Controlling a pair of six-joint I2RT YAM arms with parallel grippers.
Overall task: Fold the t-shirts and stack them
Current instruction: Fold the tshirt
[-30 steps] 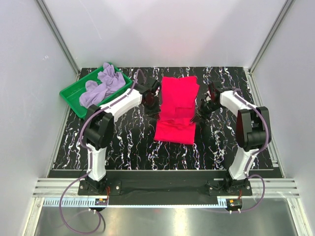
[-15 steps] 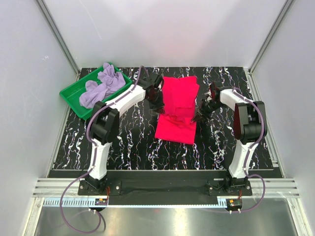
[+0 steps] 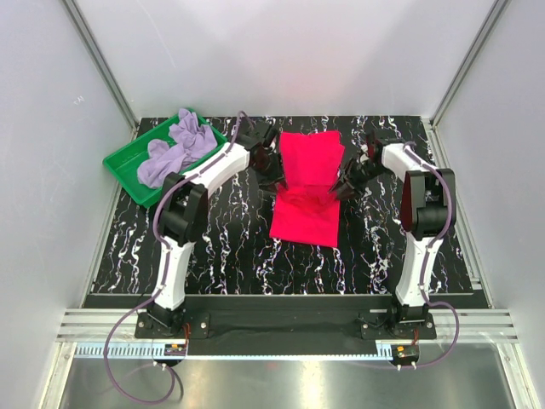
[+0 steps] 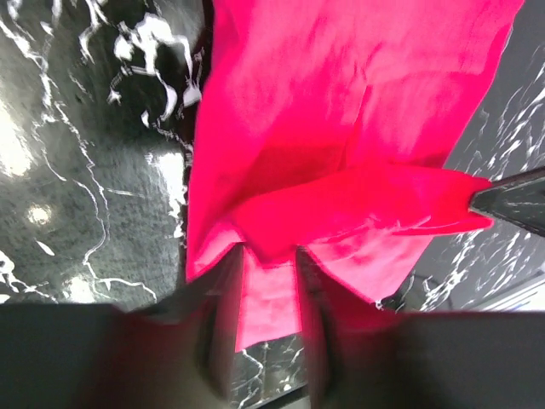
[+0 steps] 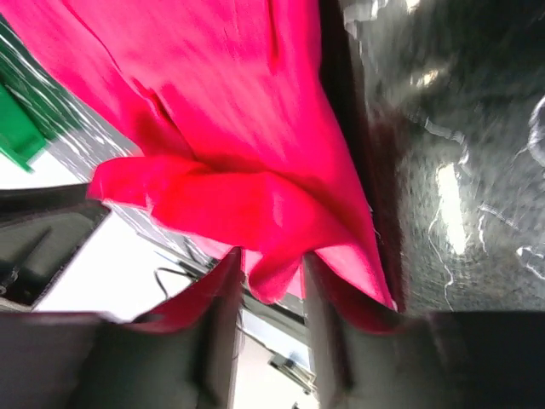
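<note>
Surface: black worktop with white marble veining (image 3: 230, 247), both arm bases at its near edge.

Item 1: crimson short-sleeved cloth t-shirt (image 3: 308, 183), lying on the worktop midway between the left and right edges and nearer the far edge than the near one. It is partly folded. A loose ridge of cloth is bunched across its middle, the far part lies flat, and the near part spreads out toward the arm bases.

Item 2: pale lavender cloth t-shirt (image 3: 174, 149), crumpled in a heap inside the tray and not folded. One end rises above the tray's far rim.

Container: green plastic tray (image 3: 119, 166), set askew at the far left corner of the worktop, well apart from the crimson t-shirt.

Left gripper (image 4: 266, 253): at the left edge of the crimson t-shirt, beside the bunched ridge. The fingers stand apart with a hanging fold of crimson cloth in the gap between them. No clamping of that cloth can be seen.

Right gripper (image 5: 270, 260): at the right edge of the same t-shirt, opposite the left gripper. The fingers are parted, and a drooping fold of crimson cloth sits in the gap. No firm pinch can be seen.

Stack: the two t-shirts lie separately, one on the worktop and one in the tray.
</note>
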